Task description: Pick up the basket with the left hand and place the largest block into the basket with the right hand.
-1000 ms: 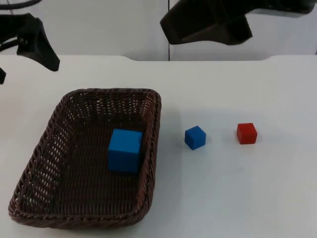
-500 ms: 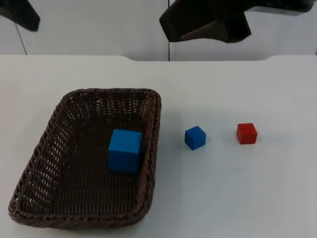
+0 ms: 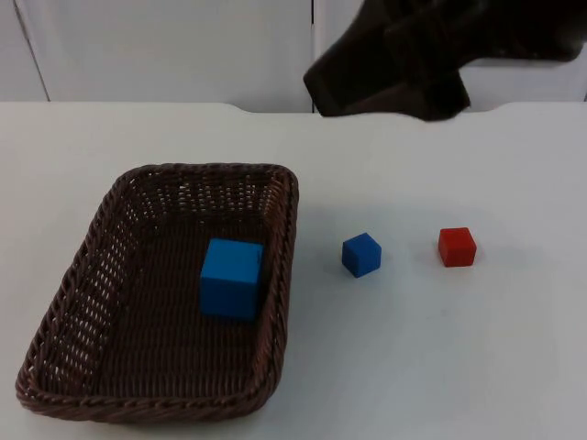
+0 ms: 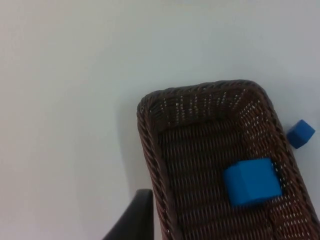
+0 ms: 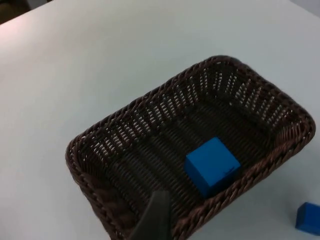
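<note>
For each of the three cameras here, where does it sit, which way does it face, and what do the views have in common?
Top view: fixed above the table, looking down and forward; the right arm shows dark at the upper edge.
Left wrist view: on the left arm, looking down at the basket; one black fingertip shows.
Right wrist view: on the right arm, raised above the basket; one fingertip shows.
All three share the basket, the large blue block inside it and the small blue block on the table.

Large blue block (image 3: 231, 277) inside brown wicker basket (image 3: 83, 266) on table
</note>
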